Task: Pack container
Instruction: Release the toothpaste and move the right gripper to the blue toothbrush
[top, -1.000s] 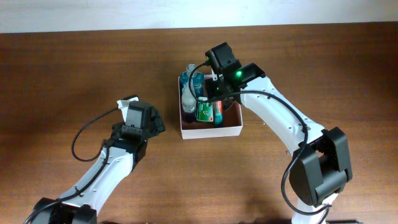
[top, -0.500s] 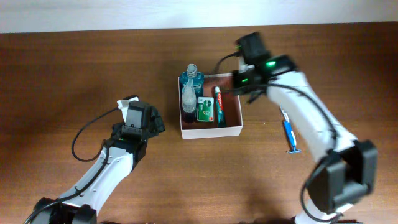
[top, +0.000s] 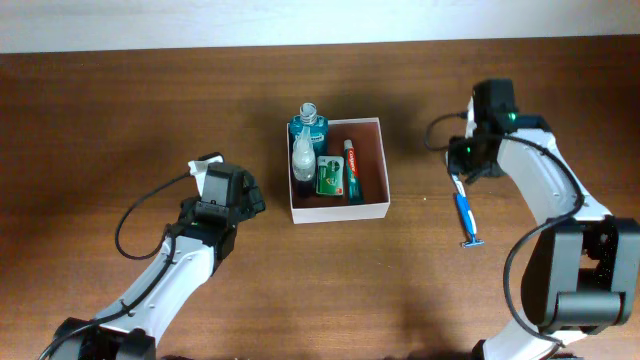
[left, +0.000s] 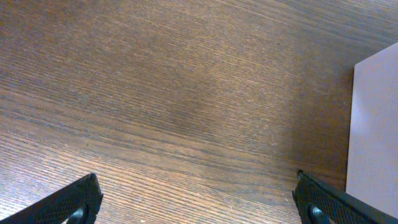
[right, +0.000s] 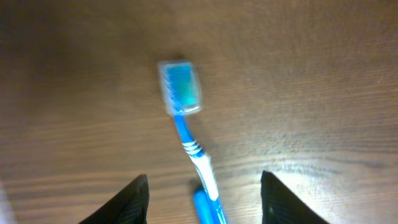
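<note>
The container (top: 372, 208), a white-walled square box with a reddish-brown inside, sits mid-table. It holds a blue bottle (top: 309, 125), a clear bottle (top: 303, 157), a green packet (top: 330, 175) and a toothpaste tube (top: 351, 170). My right gripper (top: 463, 168) is open, well right of the container. In the right wrist view its fingers (right: 204, 178) straddle the handle of a blue-and-white toothbrush (right: 180, 87) lying on the table. A second blue item (right: 208, 211) lies beside that handle. My left gripper (top: 250, 195) is open and empty, left of the container.
A blue razor-like stick (top: 467, 222) lies on the wood just below my right gripper in the overhead view. In the left wrist view (left: 198, 202) the container's white wall (left: 376, 124) shows at the right edge, with bare wood between the fingers.
My right arm has swung from over the container to the right and now hovers over the toothbrush. The left arm has not moved.
</note>
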